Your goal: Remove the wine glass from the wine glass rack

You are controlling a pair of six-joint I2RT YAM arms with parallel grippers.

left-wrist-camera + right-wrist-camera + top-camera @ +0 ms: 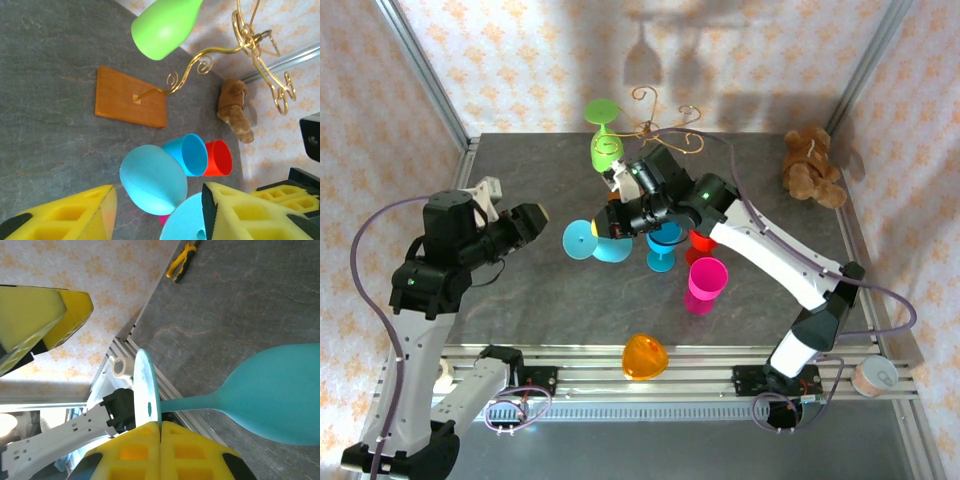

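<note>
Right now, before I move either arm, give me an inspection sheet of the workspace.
Surface: grey table, no spill seen.
Job's things: wine glass rack upright; green wine glass hanging on it; light blue wine glass off it.
Clutter: blue goblet, red cup, pink cup, teddy bear; orange cup, tape roll on front rail.
Grippers: left gripper open, empty; right gripper shut on the light blue glass's foot.
Cables: purple cable loops beside each arm.
Surroundings: patterned walls, metal frame.

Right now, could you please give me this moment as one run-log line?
right gripper: jaws shut on blue glass foot | left gripper: jaws open | green glass: hanging on rack
</note>
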